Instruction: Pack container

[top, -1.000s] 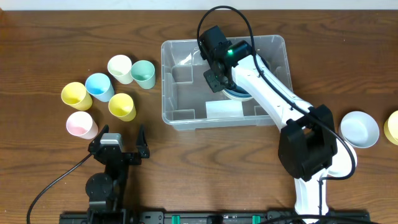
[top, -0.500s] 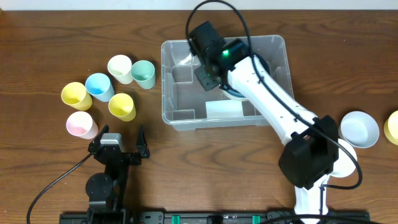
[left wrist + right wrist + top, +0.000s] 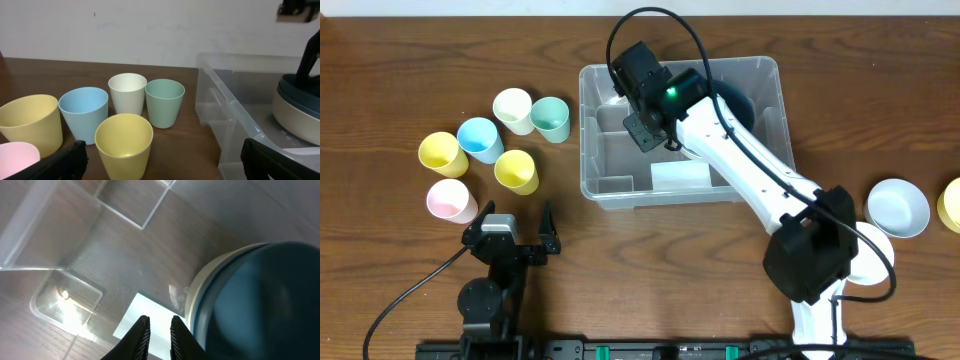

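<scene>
From my end it's a dark wood table [image 3: 400,60] with the clear container [image 3: 772,75] sitting up top in the middle. Left of it there's a bunch of cups: white [image 3: 512,110], green [image 3: 551,118], blue [image 3: 480,139], two yellow [image 3: 442,153] [image 3: 516,171] and a pink [image 3: 451,200]. Over at the right edge I've got a white bowl [image 3: 898,207] next to a yellow one [image 3: 951,204].

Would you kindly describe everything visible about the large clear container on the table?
The container is a large rectangular bin of clear plastic with rounded corners, a lipped rim and moulded steps at its inner corners. It sits upright and open-topped on the wooden table, right of the cups. A white label shows at its near wall. Dark blue bowls stacked in a cream bowl lie inside toward the right. The right end effector hangs inside above the floor, fingers nearly together, holding nothing.
</scene>
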You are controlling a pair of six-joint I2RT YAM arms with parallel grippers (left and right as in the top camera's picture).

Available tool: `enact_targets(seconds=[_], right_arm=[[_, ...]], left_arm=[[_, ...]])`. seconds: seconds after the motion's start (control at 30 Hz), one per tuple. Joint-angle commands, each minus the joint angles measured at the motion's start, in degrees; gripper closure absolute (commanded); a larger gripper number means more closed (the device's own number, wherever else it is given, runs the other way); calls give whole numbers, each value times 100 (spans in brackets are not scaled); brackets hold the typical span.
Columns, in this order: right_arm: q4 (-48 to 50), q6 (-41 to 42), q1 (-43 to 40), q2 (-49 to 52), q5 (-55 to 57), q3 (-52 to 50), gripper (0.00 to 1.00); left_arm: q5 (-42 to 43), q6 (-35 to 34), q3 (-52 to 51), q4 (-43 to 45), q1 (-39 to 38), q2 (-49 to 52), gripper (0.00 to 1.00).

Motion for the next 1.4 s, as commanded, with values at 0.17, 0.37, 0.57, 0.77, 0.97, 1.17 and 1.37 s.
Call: enact_targets(seconds=[0.17,0.37,0.57,0.77,0.97,1.17,1.37], right_arm=[[26,-105,-33,455,-129,-68,84],[55,-105,-205,570,-129,-68,84],[59,-107,-444,592,-131,-70,85],[59,-109,-608,614,-131,-70,85],[66,-131,-713,629,-131,-70,85],[109,-149,-835,656,-133,-70,85],[103,-146,-949,656,-131,-70,85]], left_arm=[[81,35,-101,-192,31,-35,2],[81,35,-101,-192,31,-35,2],[81,35,-101,-192,31,-35,2],[81,35,-101,-192,31,-35,2],[81,35,-101,-190,31,-35,2],[81,35,-101,-192,31,-35,2],[81,35,-101,-190,31,-35,2]])
